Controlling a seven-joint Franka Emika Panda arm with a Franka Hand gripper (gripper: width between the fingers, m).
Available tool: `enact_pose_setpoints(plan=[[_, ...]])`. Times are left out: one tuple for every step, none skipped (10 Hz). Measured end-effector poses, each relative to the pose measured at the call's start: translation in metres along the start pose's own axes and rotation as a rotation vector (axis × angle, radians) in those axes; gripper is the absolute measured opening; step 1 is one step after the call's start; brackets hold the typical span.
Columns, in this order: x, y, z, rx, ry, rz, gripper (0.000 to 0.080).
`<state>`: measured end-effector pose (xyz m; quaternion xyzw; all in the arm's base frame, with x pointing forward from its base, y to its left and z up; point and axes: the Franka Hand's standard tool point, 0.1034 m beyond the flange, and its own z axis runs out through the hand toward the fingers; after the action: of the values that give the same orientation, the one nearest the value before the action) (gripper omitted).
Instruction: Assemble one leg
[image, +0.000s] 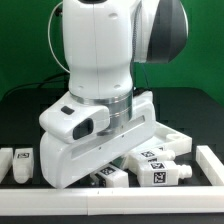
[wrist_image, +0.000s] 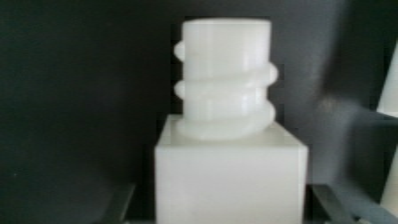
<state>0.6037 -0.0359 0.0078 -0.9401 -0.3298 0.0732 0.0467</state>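
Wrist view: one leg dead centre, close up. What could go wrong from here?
1. The grip can't be checked. The leg fills the wrist view but only the fingertips show, and in the exterior view the arm hides the tips of the pincer. The leg may slip, or may not be held at all.
2. Loose legs lie close by the tilted pincer in the exterior view, so a sideways move could knock them.

The leg (wrist_image: 222, 165) before me looks like smooth white plastic, faintly waxy and matt, its screw end moulded. My arm (image: 95, 45) wears glossy white plastic shells. The table (image: 22, 118) is matt black; paper-like tag stickers (image: 159, 179) look flat, unglossed
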Motion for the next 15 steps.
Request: enact_pose_setpoints(plan=[[0.0,0.0,0.0,0.0,0.0,0.0,0.0274],[0.0,0.0,0.0,0.0,0.0,0.0,0.0274],[-0.01,0.004,-0.001,-0.012,0.003,0.01,0.0274],[-0.037,0.008,-0.007,-0.015,-0.008,0.024,0.0274],[-0.064,0.006,-0.017,-0.015,-0.02,0.051,0.0274],[-0.089,-0.002,-0.025,-0.01,-0.033,0.082,0.0274],[-0.101,-0.009,-0.032,-0.009,-0.031,0.109,0.0274],[-0.102,-0.012,-0.033,-0.003,-0.025,0.119,0.0275],[-0.101,-0.011,-0.031,-0.001,-0.027,0.118,0.0275],[-0.102,-0.011,-0.031,-0.001,-0.027,0.118,0.0275],[-0.102,-0.011,-0.031,-0.001,-0.027,0.118,0.0276],[-0.102,-0.012,-0.03,0.0,-0.028,0.119,0.0276],[-0.112,-0.011,-0.029,-0.023,-0.011,0.148,0.0276],[-0.138,-0.016,-0.024,-0.038,-0.005,0.178,0.0276],[-0.169,-0.018,-0.016,-0.042,-0.007,0.244,0.0276]])
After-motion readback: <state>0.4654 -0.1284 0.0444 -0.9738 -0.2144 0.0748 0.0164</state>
